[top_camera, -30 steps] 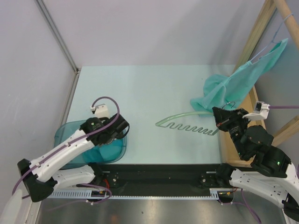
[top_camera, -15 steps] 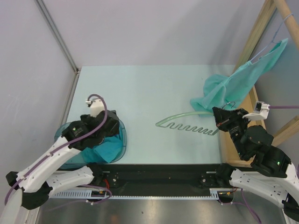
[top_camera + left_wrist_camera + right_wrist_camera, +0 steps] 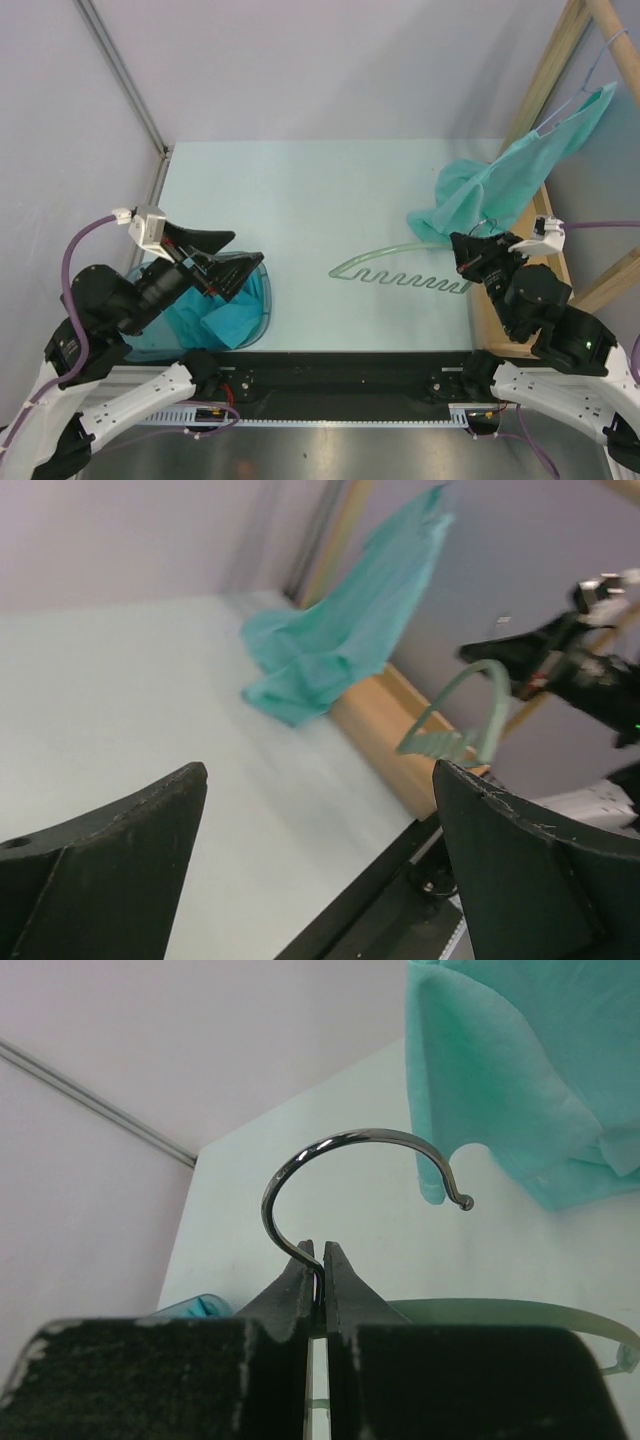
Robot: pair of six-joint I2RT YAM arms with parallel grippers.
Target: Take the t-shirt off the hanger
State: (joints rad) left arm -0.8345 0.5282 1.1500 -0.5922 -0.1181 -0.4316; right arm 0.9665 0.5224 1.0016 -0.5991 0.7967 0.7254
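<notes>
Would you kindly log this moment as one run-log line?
left hand: open, empty | right hand: shut on hanger hook | hanger: bare | t-shirt: in bin | second shirt: on rack

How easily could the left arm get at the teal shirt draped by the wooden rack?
Probably not easily. The left gripper hovers open by the blue bin at far left, the teal shirt lies at far right, and the right gripper, shut on the hanger, sits beside it.

You'll see the pale-green hanger [image 3: 400,272] bare at the right side of the worktop [image 3: 300,200]; teal t-shirt [image 3: 228,318] crumpled in the blue bin [image 3: 266,295].
</notes>
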